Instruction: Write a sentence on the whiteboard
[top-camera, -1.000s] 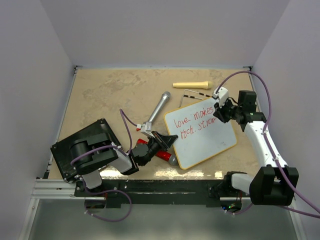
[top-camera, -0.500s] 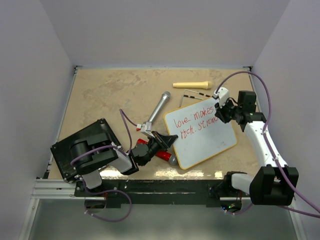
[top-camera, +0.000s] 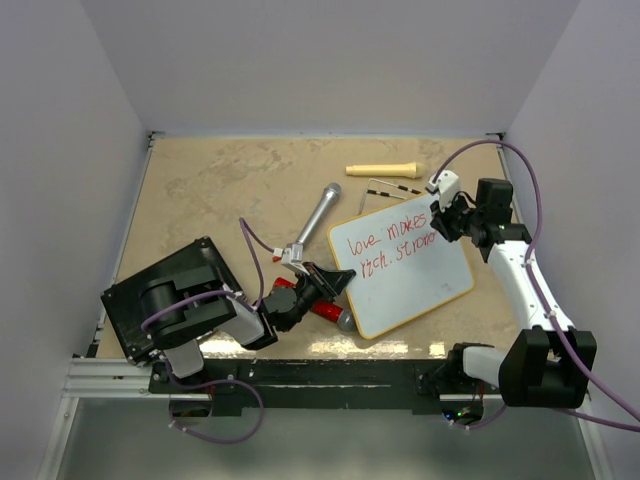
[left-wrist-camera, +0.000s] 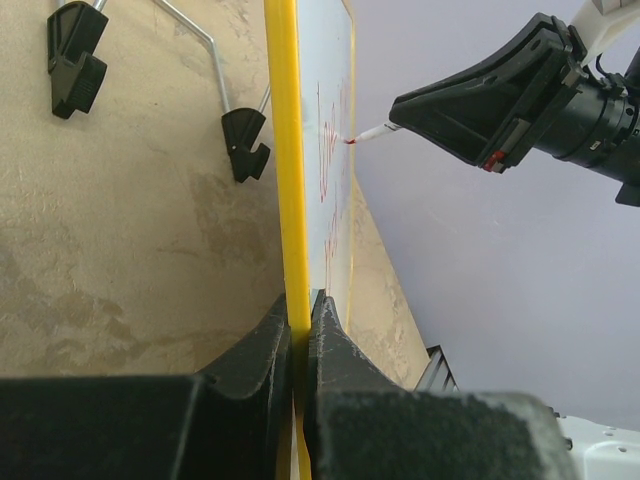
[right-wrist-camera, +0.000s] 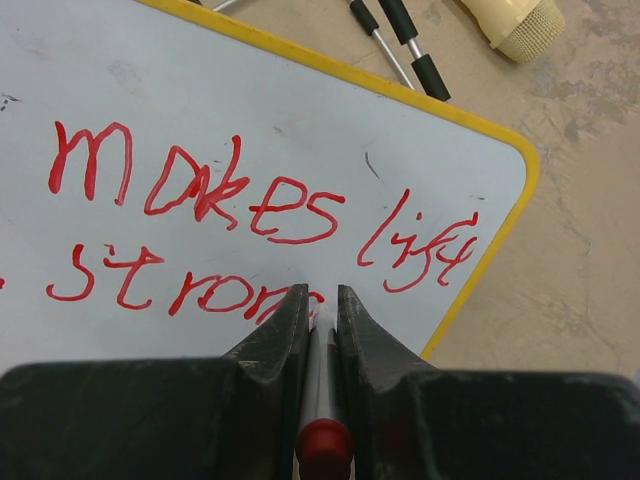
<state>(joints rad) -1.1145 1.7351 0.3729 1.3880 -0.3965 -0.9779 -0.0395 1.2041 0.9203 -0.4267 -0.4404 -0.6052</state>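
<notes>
In the top view the whiteboard (top-camera: 412, 285) lies tilted on the table (top-camera: 220, 185), in the lower right of the middle of the frame. Its black wire feet (top-camera: 388, 187) stick out at its upper edge. The sentence (top-camera: 390, 245) is on the upper part of the board, in red, in two lines. In the right wrist view the first line reads "makes life" and the second one ends with "stron".

The left gripper (left-wrist-camera: 300, 312) is clamped on the yellow frame at the left edge of the board, one finger on each side. The right gripper (right-wrist-camera: 320, 297) is closed on a red marker (right-wrist-camera: 322, 345), above the upper right corner of the board. In the left wrist view the marker tip touches the board surface.

A grey microphone (top-camera: 318, 215) lies just left of the board. A cream microphone (top-camera: 385, 169) lies above it, near the far edge of the table.
</notes>
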